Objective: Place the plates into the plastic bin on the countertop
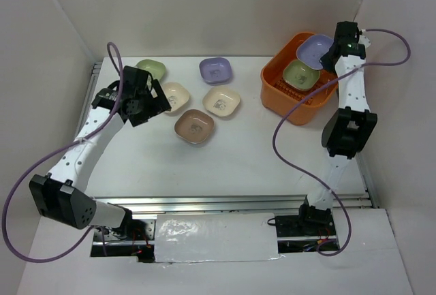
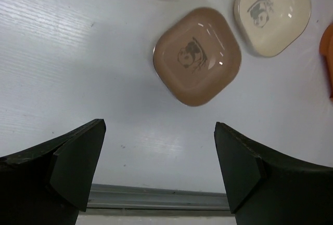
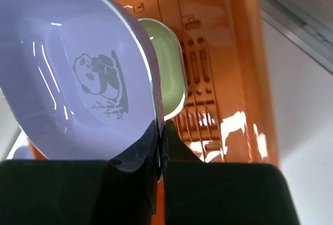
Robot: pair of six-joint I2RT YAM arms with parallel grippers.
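Note:
My right gripper is shut on the rim of a lilac plate and holds it tilted over the orange plastic bin. In the right wrist view the fingers pinch that lilac plate above a green plate lying in the bin. My left gripper is open and empty above the countertop, near a cream plate. In the left wrist view the left gripper is wide apart, short of the brown plate.
On the countertop lie a green plate, a lilac plate, a second cream plate and the brown plate. A metal rail runs along the front edge. White walls close in the sides and back.

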